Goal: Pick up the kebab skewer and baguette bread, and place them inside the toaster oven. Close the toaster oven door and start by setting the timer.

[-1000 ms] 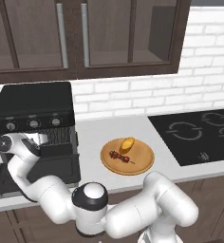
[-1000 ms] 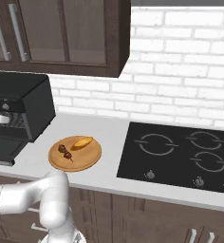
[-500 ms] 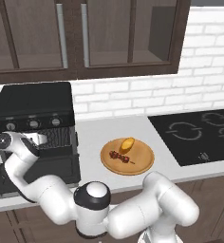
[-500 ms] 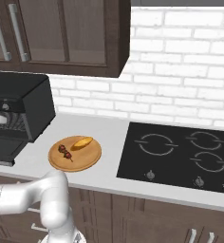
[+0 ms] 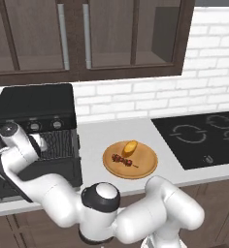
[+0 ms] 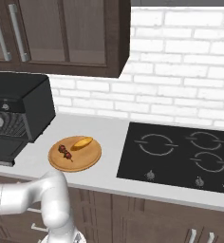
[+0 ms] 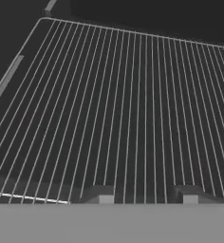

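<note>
On the grey counter (image 5: 92, 140) in the left base view, the boxy black toaster oven (image 5: 36, 111) with round silver knobs stands at the left end. Its black drop-down door (image 5: 9, 181) hangs open and low in front of it. The white robot arm (image 5: 24, 155) reaches up in front of the oven's open mouth. To the right of the oven lies a round flat wooden plate (image 5: 143, 167). The small golden-orange baguette bread (image 5: 130, 147) and the thin kebab skewer with dark red meat chunks (image 5: 125, 161) both lie on that plate, just beside each other. Further right of the oven is the flat black cooktop (image 5: 204, 140).

In the right base view, the oven (image 6: 19, 107) is at the left edge, with the plate (image 6: 88, 159) near it on the right. The bread (image 6: 81, 142) and the skewer (image 6: 64, 151) rest on the plate. The cooktop (image 6: 180, 152) sits past the plate.

In the hand view, the gripper (image 7: 147, 194) points at the oven's silver wire rack (image 7: 118, 104). Its two dark fingertips (image 7: 100, 193) stand apart with nothing between them.
</note>
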